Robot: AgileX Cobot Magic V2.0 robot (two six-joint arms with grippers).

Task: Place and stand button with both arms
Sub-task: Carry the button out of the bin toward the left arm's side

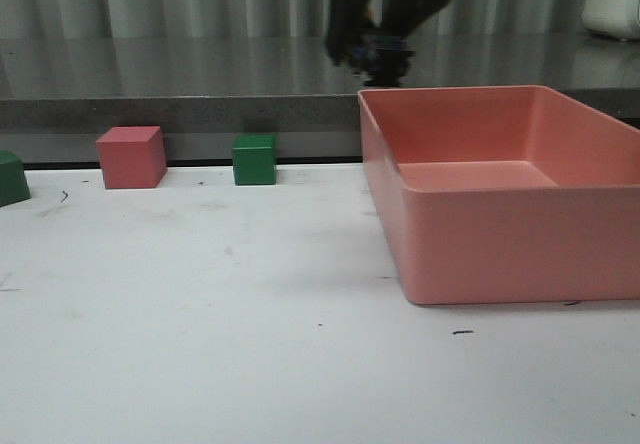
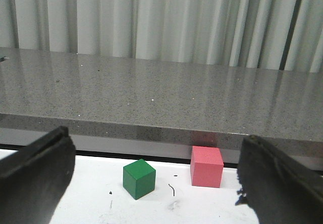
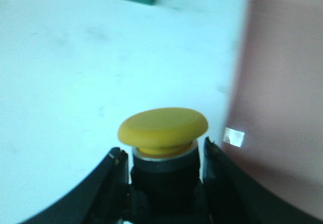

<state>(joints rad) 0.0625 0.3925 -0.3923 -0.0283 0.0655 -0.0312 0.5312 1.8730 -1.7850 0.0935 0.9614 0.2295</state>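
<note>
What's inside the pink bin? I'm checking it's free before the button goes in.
The pink bin shows bare floor at the back; its near wall hides the front part. The button sits in the right gripper.

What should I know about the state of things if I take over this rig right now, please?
Right gripper: shut on the button, yellow cap pointing back toward the wrist, held above the white table near the edge of the pink bin.
Left gripper: open, holding nothing, high over the table and facing the green cube and pink cube.
Done: the button is picked up.
Left: set it down and stand it upright using both arms. In the front view the right arm is only a dark shape at the top, so its height is unclear.
</note>
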